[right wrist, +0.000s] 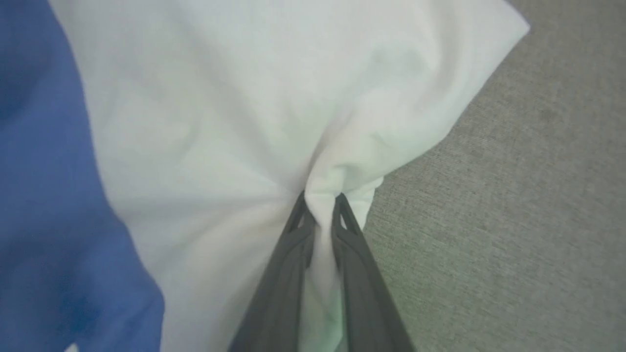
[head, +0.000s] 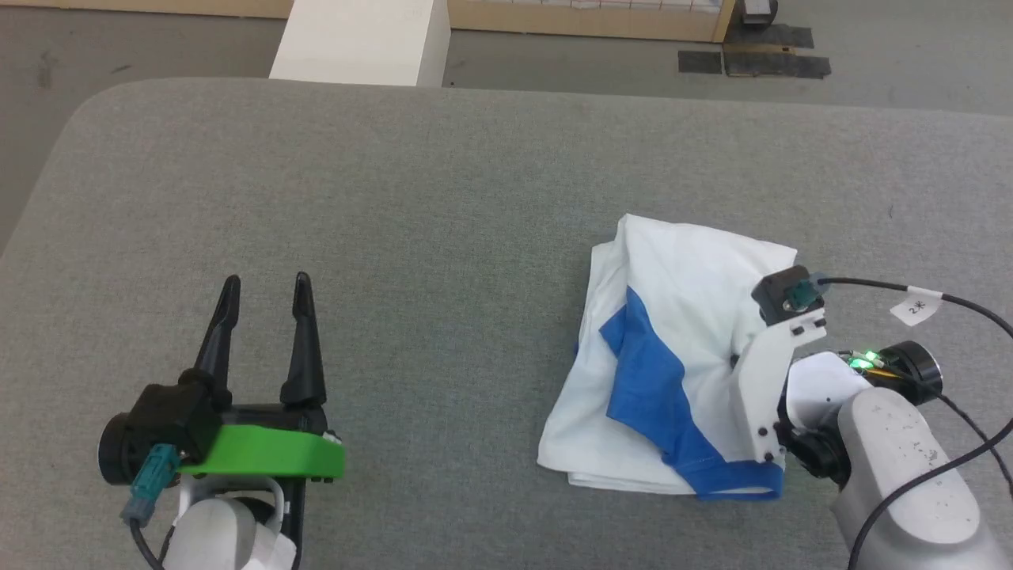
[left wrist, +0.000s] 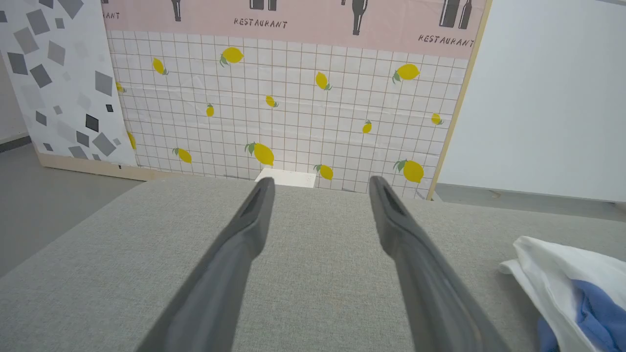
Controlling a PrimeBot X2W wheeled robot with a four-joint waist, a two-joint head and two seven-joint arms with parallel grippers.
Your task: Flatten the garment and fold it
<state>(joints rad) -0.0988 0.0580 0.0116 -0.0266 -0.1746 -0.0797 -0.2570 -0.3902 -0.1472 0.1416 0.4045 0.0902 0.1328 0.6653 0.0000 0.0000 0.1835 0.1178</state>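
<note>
The garment [head: 673, 356] is a white T-shirt with blue parts, lying folded into a rough rectangle at the right of the grey table [head: 443, 206]. My right gripper [right wrist: 320, 200] is shut on a pinch of the white cloth [right wrist: 274, 107] near the garment's right edge, with fabric gathered between its dark fingers [right wrist: 286, 264]. In the head view its white wrist mount [head: 764, 380] stands over that edge and hides the fingertips. My left gripper [head: 267, 286] hovers open over bare table at the lower left, well apart from the garment [left wrist: 572, 283]; nothing sits between its fingers [left wrist: 234, 254].
Beyond the table's far edge stands a white block [head: 360, 39] on the floor. A lemon-patterned panel [left wrist: 288, 107] rises behind the table in the left wrist view. A black cable [head: 934, 301] with a white tag runs from the right wrist.
</note>
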